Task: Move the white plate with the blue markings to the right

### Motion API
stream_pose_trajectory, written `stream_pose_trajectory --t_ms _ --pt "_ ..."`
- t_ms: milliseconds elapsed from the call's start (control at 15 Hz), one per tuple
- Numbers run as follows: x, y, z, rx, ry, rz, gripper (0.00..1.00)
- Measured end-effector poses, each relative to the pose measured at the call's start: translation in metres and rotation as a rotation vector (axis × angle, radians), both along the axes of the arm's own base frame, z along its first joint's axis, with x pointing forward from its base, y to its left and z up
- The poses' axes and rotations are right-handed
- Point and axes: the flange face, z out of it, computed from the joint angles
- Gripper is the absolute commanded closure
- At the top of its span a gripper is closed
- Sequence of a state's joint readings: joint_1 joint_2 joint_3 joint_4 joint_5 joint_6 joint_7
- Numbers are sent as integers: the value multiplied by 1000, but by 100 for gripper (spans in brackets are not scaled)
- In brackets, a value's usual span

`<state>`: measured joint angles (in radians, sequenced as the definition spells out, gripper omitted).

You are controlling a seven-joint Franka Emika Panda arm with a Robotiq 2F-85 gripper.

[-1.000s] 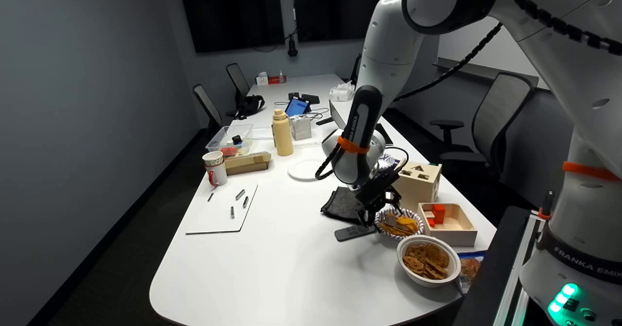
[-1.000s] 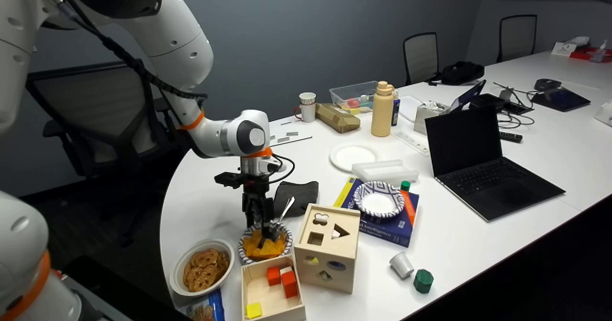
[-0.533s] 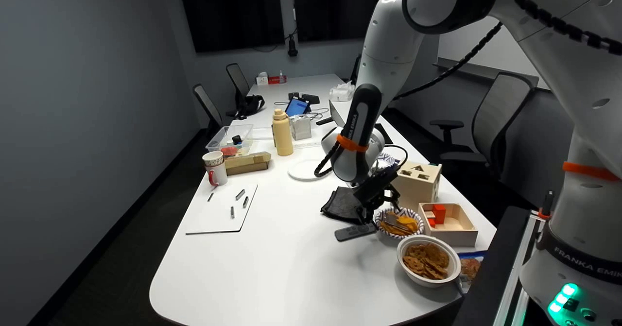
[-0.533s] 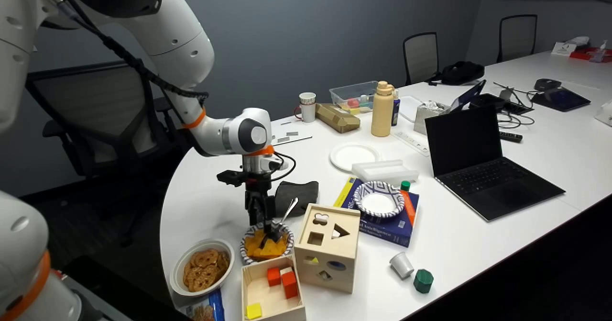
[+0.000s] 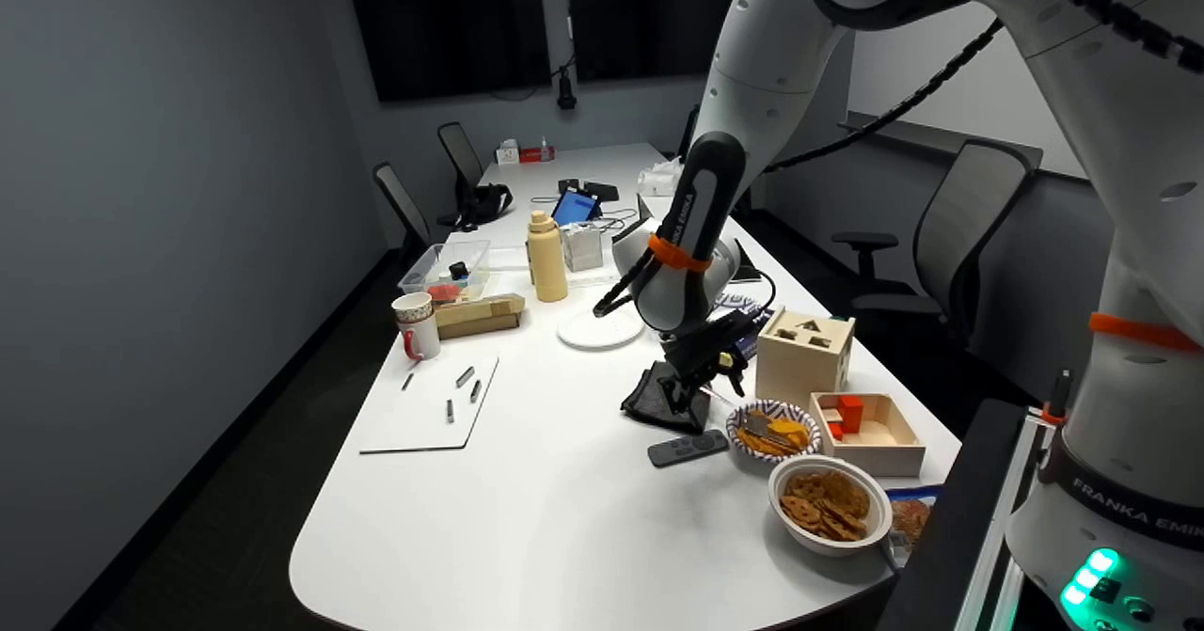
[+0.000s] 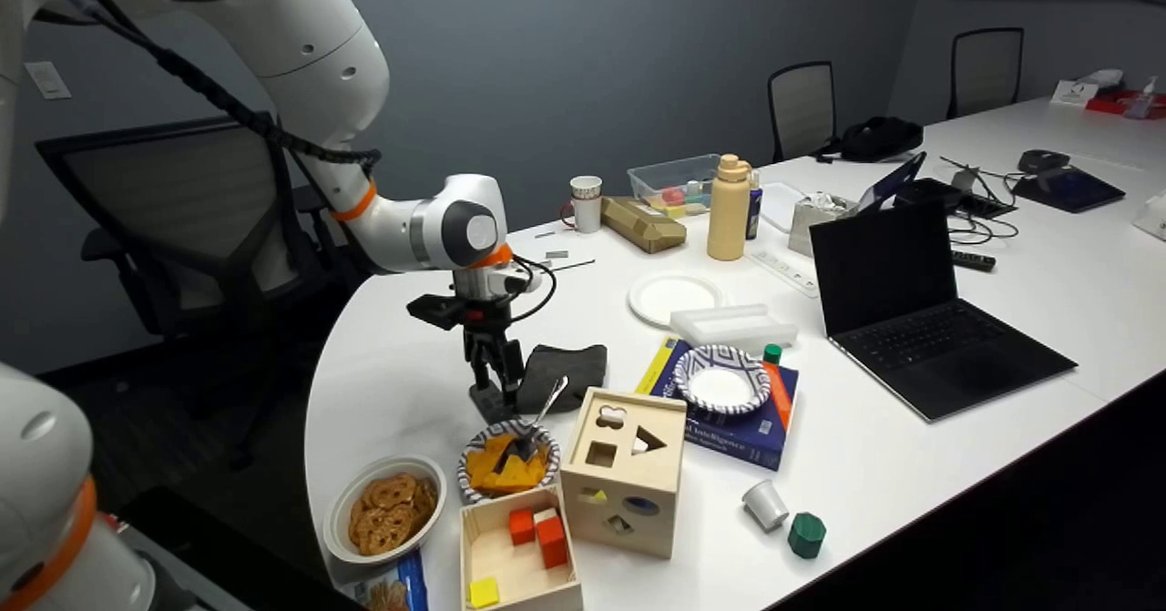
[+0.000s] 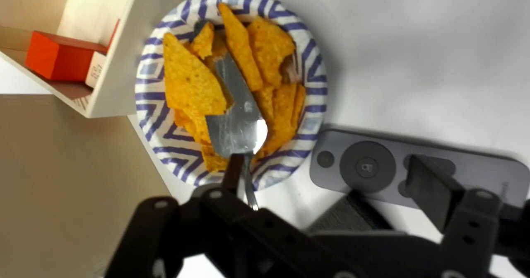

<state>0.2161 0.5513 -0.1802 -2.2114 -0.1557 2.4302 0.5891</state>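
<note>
Grey walls (image 5: 188, 189) behind, two dark screens (image 5: 451, 39) high on the far one, and out in front the long white worktop (image 5: 564, 537). Straight to the corner nearest the robot's base (image 5: 1082, 526): close to it sits the white plate with the blue markings (image 7: 315, 90), lying flat, piled with orange chips (image 7: 192, 75), a metal utensil (image 7: 234, 133) laid over them and its handle slanting up past the rim. And the gripper (image 7: 331, 180)? Up in the air beside the plate, fingers spread wide apart; in both exterior views it stands clear of the rim, and in an exterior view it shows against a black cloth (image 5: 649, 401). Right by the plate lies a dark remote (image 5: 689, 449), its end up at the rim; whether the two touch cannot be told. Tighter into the corner, the bigger white bowl (image 5: 818, 544) of brown snacks (image 5: 828, 507). Between the plate and the adjoining long edge, the open wooden box (image 5: 875, 462) with red blocks (image 5: 849, 413) in it, and next along comes the wooden shape cube (image 5: 798, 370). Farther down that edge, in an exterior view, a similarly patterned dish (image 6: 722, 388) rests on a blue book (image 6: 742, 438). Over toward the opposite long edge, a mug (image 5: 420, 332) and a tan bottle (image 5: 547, 260) stand upright.
</note>
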Motion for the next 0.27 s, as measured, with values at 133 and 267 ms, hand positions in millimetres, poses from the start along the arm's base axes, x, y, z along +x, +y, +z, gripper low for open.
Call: stream_pose_trajectory --t_ms 133,267 --pt "-1 6 13 26 -73 13 0" --pt "-6 9 25 45 -130 21 0"
